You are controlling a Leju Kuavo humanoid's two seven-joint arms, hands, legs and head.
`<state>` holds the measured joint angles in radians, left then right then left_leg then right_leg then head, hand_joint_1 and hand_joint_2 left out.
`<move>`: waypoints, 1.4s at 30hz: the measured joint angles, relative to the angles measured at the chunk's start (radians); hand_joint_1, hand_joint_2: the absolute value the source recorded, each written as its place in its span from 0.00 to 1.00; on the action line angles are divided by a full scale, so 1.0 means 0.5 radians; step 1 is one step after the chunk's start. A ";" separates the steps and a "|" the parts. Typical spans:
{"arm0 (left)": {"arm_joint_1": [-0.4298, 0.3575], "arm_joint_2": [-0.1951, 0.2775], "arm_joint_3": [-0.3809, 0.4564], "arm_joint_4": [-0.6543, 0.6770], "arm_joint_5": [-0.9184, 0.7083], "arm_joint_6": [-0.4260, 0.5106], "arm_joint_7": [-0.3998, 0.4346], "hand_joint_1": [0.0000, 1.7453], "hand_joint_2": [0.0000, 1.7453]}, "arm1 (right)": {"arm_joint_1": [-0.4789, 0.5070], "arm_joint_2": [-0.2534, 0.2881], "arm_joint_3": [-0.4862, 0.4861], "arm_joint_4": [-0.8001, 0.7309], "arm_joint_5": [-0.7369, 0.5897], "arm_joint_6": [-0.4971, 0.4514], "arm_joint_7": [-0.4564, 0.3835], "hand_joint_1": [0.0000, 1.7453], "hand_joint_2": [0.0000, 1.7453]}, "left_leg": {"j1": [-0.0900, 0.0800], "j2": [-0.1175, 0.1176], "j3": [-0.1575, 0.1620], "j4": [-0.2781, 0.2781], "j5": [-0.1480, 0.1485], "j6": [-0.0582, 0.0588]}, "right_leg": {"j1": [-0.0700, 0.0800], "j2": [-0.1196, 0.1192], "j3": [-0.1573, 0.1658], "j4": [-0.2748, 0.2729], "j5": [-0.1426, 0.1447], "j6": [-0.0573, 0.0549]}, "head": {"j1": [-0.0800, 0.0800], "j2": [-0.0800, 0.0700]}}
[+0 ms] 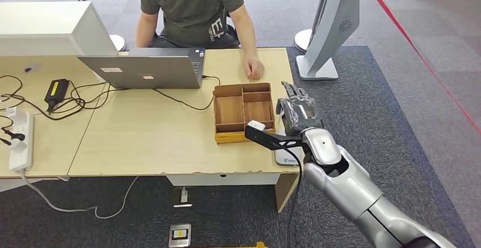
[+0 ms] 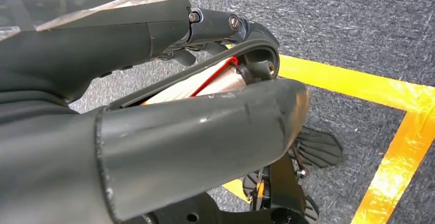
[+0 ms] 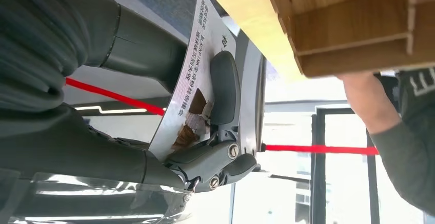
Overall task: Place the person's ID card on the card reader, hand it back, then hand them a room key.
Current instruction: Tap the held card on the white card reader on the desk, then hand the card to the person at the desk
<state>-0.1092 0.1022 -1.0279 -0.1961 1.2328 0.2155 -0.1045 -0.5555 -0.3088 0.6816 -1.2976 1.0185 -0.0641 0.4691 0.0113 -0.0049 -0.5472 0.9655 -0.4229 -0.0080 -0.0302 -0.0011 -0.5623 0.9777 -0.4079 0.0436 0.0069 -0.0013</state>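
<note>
The right hand [image 1: 295, 112] pinches the ID card [image 3: 192, 80] between thumb and fingers, just beside the wooden tray [image 1: 244, 112] on the surface [image 1: 147, 140], near the person's hand [image 1: 253, 67].

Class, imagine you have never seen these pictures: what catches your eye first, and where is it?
First the silver right arm at the table's right end, its right hand holding a printed card beside the wooden tray. Then the person seated across the table, one hand resting by the open laptop.
</note>
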 joint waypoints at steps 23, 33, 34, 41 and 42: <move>-0.005 0.008 -0.020 0.000 -0.096 -0.110 -0.013 0.00 0.00 | -0.079 0.079 0.035 -0.172 -0.086 0.050 -0.074 1.00 1.00 | 0.001 -0.001 -0.002 -0.001 0.000 0.000 | 0.000 0.000 -0.001 0.001 0.000 0.000 | 0.000 0.000; -0.012 0.008 -0.050 0.001 -0.112 -0.114 0.028 0.00 0.00 | -0.413 0.343 0.173 0.275 -0.029 0.020 -0.039 1.00 1.00 | 0.002 -0.002 -0.003 -0.001 0.002 -0.002 | 0.002 0.000 -0.002 0.002 0.000 -0.001 | -0.001 0.000; -0.012 0.008 -0.050 0.001 -0.112 -0.114 0.030 0.00 0.00 | -0.447 0.365 0.181 0.327 -0.026 0.021 -0.031 1.00 1.00 | 0.002 -0.002 -0.004 -0.001 0.002 -0.002 | 0.002 0.000 -0.002 0.002 0.000 -0.001 | -0.001 0.000; -0.012 0.008 -0.051 0.001 -0.105 -0.114 0.038 0.00 0.00 | -0.612 0.498 0.230 0.640 -0.022 0.030 0.002 1.00 1.00 | 0.002 -0.002 -0.004 -0.001 0.002 -0.002 | 0.002 0.000 -0.002 0.002 0.000 -0.001 | -0.001 0.000; -0.012 0.008 -0.051 0.001 -0.101 -0.114 0.039 0.00 0.00 | -0.625 0.514 0.236 0.671 -0.021 0.030 0.002 1.00 1.00 | 0.002 -0.002 -0.004 -0.001 0.002 -0.002 | 0.002 0.000 -0.003 0.002 0.000 -0.001 | 0.000 0.000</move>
<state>-0.1151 0.1064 -1.0533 -0.1957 1.1821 0.1587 -0.0849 -0.8678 -0.0518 0.7997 -0.9619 1.0081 -0.0490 0.4700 0.0122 -0.0058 -0.5491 0.9652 -0.4219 -0.0089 -0.0292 -0.0012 -0.5636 0.9784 -0.4080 0.0433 0.0067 -0.0015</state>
